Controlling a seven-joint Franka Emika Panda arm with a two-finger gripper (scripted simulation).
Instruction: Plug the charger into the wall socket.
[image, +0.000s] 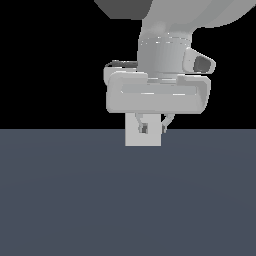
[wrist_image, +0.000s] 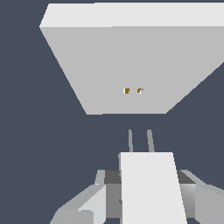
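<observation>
We see the pincer (wrist_image: 146, 192) clamped on the charger (wrist_image: 151, 186), its two prongs (wrist_image: 140, 141) aimed at the wall socket (wrist_image: 131, 65) just ahead, short of the two small holes (wrist_image: 133, 91), above the dark worktop (image: 128, 200).

In the exterior view the gripper (image: 153, 128) hides most of the wall socket (image: 131, 140); the charger cannot be made out there.

I see flat, even render light with no glare and no cast shadows. The exterior view's backdrop is pure black. Edges look slightly soft and pixelated; top faces read brighter than fronts.
</observation>
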